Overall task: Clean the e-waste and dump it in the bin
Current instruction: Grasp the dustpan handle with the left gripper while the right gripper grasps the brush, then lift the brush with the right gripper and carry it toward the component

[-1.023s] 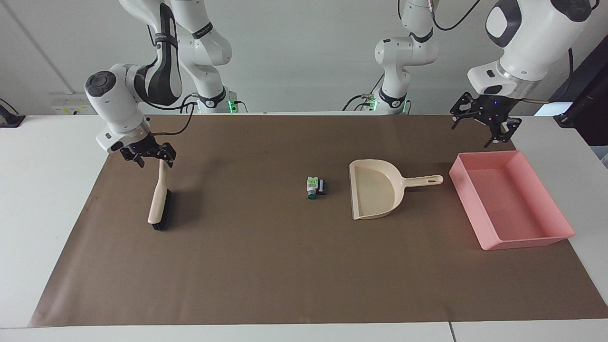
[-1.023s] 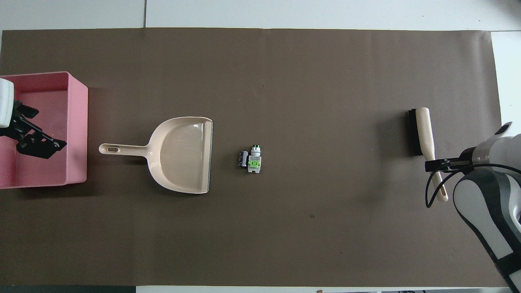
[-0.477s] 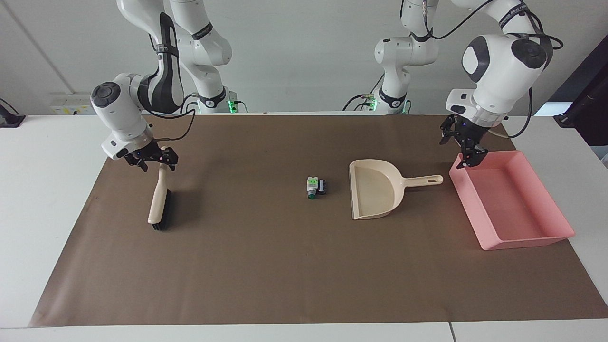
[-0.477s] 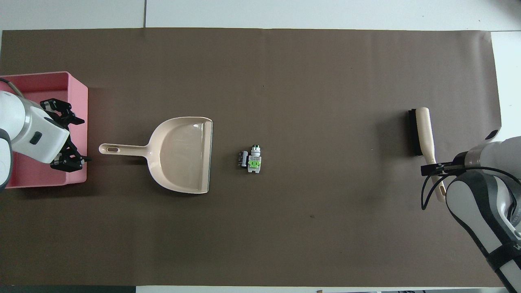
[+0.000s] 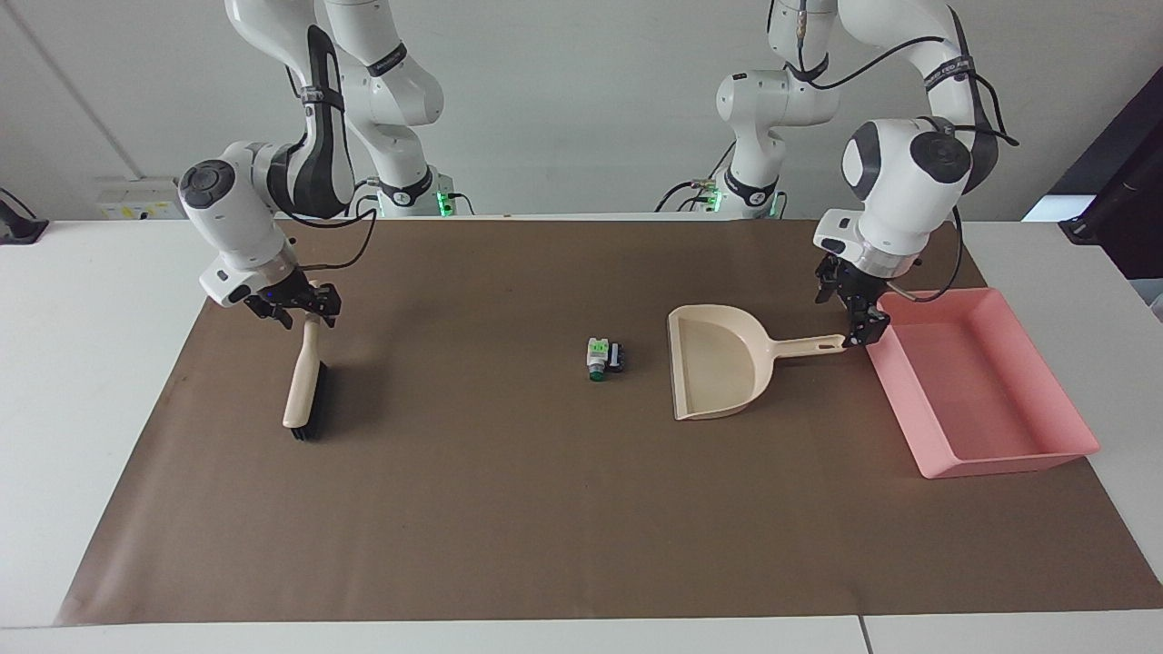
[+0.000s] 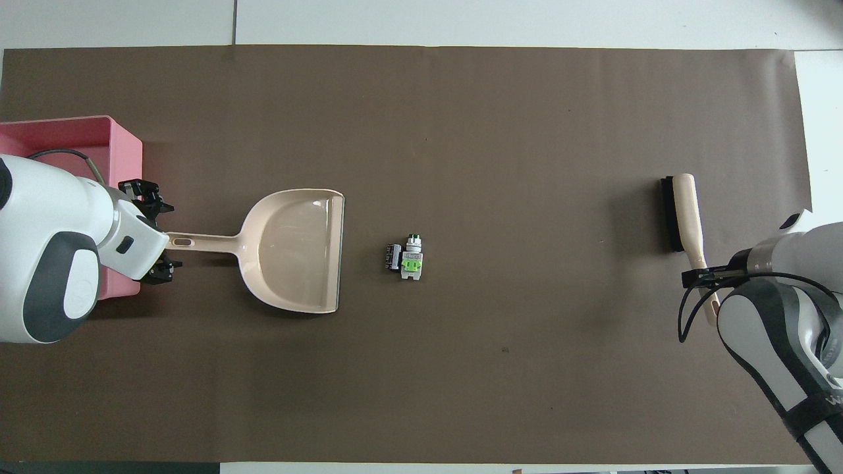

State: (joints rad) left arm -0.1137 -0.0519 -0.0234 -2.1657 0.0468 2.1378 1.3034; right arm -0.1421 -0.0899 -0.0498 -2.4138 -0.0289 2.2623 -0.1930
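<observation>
The left arm's fingers stand apart, one on each side of the very tip of the beige plastic dustpan's handle, with nothing clamped yet. The wall of the shallow pink plastic bin is just beside them. Closing that far out on the handle could let the pan swing or tip its lip off the brown paper mat, so parts would slide under it. A finger could also nudge the bin.

The right arm's fingers sit partway along the handle of the beige-handled, black-bristled brush, which leans with its bristles on the mat. They are closing but have not clamped on it yet. Held there the brush may twist in the grip on a sweep.

The e-waste lies on the mat over the white tabletop between the two sets of fingers and well apart from both, near the pan's open mouth. It is a white-and-green part with a small black part touching it on the side toward the left fingers. The white-and-green part's long axis runs crosswise to the line between the two sets of fingers, with its dark round end pointing away from the robots. A hard stroke may scatter the pair or set the round end rolling past the mouth.
</observation>
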